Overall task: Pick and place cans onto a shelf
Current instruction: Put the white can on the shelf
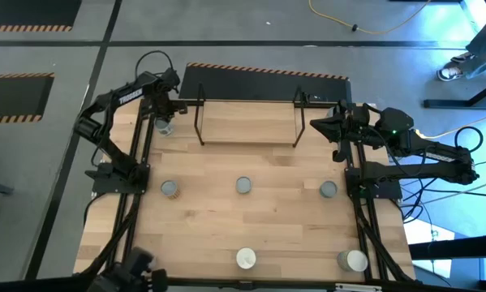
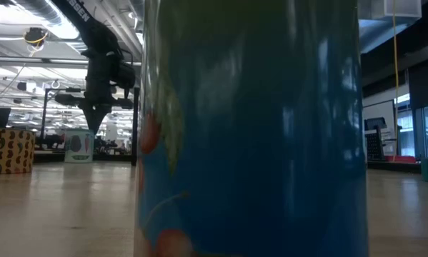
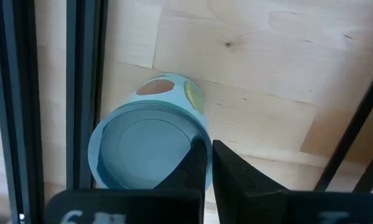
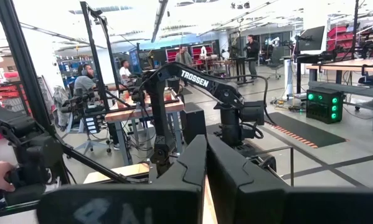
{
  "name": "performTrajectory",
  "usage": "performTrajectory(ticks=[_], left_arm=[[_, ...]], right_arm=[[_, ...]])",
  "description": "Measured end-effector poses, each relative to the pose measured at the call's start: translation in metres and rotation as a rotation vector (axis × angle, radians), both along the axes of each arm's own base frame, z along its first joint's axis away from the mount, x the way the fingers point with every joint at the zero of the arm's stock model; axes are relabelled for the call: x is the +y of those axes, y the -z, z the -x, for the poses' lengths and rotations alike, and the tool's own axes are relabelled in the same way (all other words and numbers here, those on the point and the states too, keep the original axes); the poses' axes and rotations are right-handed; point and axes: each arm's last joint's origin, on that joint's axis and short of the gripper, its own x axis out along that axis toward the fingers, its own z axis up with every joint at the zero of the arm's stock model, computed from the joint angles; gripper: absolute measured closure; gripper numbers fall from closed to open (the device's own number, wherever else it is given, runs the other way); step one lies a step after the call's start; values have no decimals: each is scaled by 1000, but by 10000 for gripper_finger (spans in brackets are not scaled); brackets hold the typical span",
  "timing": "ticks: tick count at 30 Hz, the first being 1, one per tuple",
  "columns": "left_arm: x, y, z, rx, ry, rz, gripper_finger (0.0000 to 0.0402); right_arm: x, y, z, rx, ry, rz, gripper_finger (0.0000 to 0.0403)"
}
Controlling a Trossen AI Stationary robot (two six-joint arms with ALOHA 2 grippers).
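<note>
High view: your left gripper (image 1: 166, 116) hangs over the far-left can (image 1: 165, 126), jaws closed, holding nothing. Open them and centre before descending. The right gripper (image 1: 317, 125), jaws closed and empty, waits right of the shelf (image 1: 248, 122).

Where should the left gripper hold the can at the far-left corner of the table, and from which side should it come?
Probably from straight above: the can stands upright beside the black rail, so a side approach looks cramped. The left gripper, fingers shut, would need to open and close across the round wall just under the rim.
</note>
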Motion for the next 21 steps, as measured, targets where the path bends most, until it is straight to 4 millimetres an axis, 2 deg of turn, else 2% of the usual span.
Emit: performTrajectory(ticks=[6,15,21], left_arm=[[-15,-23,5,-47,95,-42,399],[-53,-60,7,-27,210,-140,399],[-80,-101,10,-83,271,-266,399]], right_arm=[[0,0,0,1,0,1,386],[0,1,0,10,1,2,386],[0,3,0,27,1,-1,386]])
